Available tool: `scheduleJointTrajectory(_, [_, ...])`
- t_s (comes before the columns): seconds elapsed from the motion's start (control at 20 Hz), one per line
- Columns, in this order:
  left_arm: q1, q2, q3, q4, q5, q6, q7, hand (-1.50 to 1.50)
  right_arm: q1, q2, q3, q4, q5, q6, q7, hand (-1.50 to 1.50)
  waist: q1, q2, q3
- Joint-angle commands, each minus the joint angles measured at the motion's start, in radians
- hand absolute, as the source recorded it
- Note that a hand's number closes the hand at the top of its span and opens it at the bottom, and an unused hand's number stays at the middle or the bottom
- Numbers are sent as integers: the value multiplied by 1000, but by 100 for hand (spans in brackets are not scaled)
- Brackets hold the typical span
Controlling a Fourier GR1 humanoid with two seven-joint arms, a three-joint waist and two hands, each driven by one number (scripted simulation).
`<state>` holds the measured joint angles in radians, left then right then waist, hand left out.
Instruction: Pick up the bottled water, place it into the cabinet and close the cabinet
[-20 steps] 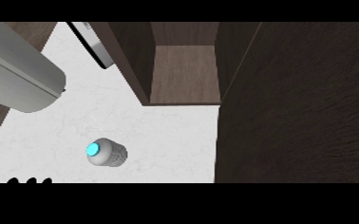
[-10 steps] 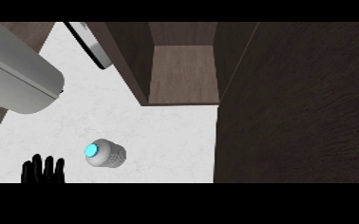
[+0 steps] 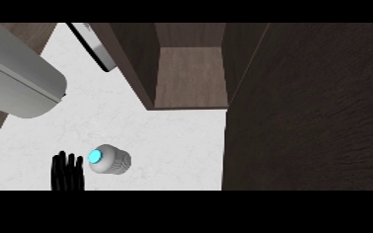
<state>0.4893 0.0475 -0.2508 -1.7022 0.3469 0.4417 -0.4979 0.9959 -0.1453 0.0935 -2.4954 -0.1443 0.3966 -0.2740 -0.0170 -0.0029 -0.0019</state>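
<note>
My left hand (image 3: 67, 172) shows just left of the bottle (image 3: 109, 159), fingers straight and side by side, holding nothing. The bottle stands cyan cap up on the white worktop (image 3: 175, 138). The open cabinet (image 3: 191, 79) lies beyond it, its door (image 3: 299, 113) to the right.

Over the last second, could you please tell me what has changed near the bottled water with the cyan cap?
The black left hand has risen from the view's lower edge and shifted right; its straight fingers now stand just left of the grey bottled water, not holding it. The bottle and the open dark wooden cabinet stayed put.
</note>
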Motion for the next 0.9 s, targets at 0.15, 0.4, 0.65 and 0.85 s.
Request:
scheduleJointTrajectory(0.15, [-162,-45,96,302,61,-76,-127,-150,89,-7,-33,-149,-81,27,12,-150,-4,2,0])
scheduleJointTrajectory(0.4, [-204,-46,147,400,74,-120,-179,-150,95,25,-45,-94,-63,42,-48,-150,2,1,1])
scheduleJointTrajectory(0.65, [-304,-22,221,503,106,-141,-171,-150,181,5,-79,-171,-108,80,-51,-150,-2,3,0])
scheduleJointTrajectory(0.85, [-302,-39,230,608,105,-169,-269,-150,244,19,-84,-155,-71,124,-127,-150,-4,0,1])
